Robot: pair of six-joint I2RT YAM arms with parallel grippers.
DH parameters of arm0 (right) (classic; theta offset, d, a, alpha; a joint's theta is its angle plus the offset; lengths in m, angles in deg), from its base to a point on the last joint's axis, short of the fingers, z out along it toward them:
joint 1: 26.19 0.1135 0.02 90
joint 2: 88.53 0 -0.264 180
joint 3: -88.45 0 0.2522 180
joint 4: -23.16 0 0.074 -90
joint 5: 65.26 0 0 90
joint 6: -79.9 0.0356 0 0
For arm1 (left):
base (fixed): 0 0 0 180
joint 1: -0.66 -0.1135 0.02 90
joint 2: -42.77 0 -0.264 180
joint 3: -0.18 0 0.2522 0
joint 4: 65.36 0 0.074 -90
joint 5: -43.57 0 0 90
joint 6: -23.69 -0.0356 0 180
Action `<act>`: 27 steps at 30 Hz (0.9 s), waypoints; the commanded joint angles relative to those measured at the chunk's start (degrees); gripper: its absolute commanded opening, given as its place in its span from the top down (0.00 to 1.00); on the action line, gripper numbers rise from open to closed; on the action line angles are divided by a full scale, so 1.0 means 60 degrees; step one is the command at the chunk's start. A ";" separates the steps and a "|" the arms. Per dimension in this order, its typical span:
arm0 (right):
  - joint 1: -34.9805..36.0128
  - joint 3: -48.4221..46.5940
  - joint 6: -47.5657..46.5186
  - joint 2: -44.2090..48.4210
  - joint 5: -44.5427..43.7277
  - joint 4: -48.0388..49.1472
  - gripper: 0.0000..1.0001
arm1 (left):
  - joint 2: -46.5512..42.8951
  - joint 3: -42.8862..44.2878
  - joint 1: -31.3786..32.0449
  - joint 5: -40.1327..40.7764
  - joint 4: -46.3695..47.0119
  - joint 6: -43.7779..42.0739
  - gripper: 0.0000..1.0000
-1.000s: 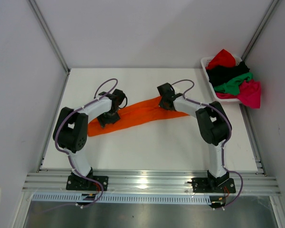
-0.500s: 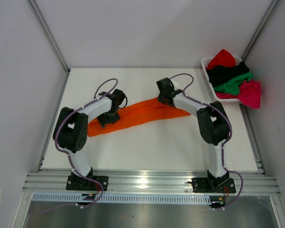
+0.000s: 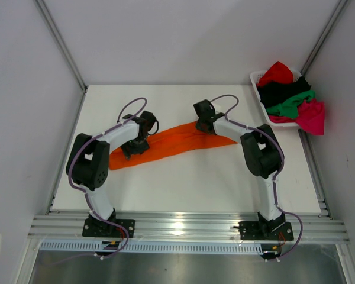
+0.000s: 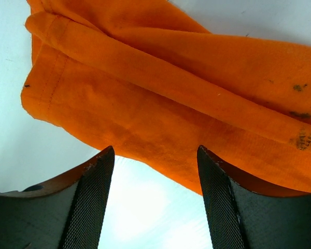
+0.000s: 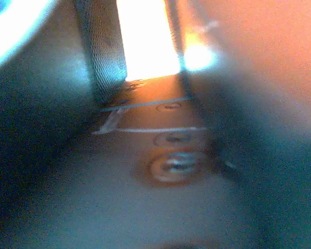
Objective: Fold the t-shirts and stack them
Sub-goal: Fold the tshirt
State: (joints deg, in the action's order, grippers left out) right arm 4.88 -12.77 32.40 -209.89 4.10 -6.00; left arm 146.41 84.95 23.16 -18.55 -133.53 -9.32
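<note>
A bright orange t-shirt (image 3: 171, 142) lies stretched in a long band across the white table (image 3: 183, 183). My left gripper (image 3: 132, 149) hangs open over its left end. In the left wrist view the orange cloth (image 4: 171, 93) lies just beyond the parted left gripper (image 4: 155, 155), with bare table between the pads. My right gripper (image 3: 201, 118) sits at the shirt's upper right edge. Its wrist view is dark and blurred: a bright gap in the right gripper (image 5: 147, 41) separates the mesh pad (image 5: 103, 52) from the other finger, beside orange cloth (image 5: 249, 41). I see nothing held.
A white slatted basket (image 3: 255, 80) stands at the back right corner. It holds a red (image 3: 277, 72), a black (image 3: 281, 92) and a green (image 3: 293, 103) t-shirt, and a magenta one (image 3: 310, 115) hangs over its near rim. Grey walls close in the table.
My right gripper has shifted slightly at the shirt's upper edge, and its jaws have parted. The left arm and the shirt's left end are as before.
</note>
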 commanded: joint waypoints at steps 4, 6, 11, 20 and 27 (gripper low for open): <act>0.0154 0.0030 0.0285 0.0626 -0.0660 -0.0232 0.57 | -0.0017 0.0163 0.0088 0.0202 0.0148 0.0111 0.32; 0.0168 0.0133 0.0241 0.0860 -0.0734 -0.0231 0.57 | -0.0017 0.0149 0.0102 0.0217 0.0148 0.0111 0.32; 0.0168 0.0236 0.0328 0.1549 -0.0837 -0.0538 0.57 | -0.0031 0.0134 0.0088 0.0202 0.0177 0.0081 0.32; 0.0198 0.0748 0.0651 0.2019 -0.0647 -0.0817 0.57 | -0.0031 0.0149 0.0088 0.0217 0.0192 0.0052 0.32; 0.0212 0.1056 0.0827 0.1785 -0.0500 -0.0656 0.59 | -0.0031 0.0134 0.0088 0.0202 0.0221 0.0008 0.32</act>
State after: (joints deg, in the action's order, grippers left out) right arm 5.85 -6.37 36.40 -199.11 1.17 -10.08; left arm 146.41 84.95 23.16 -18.55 -133.03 -9.34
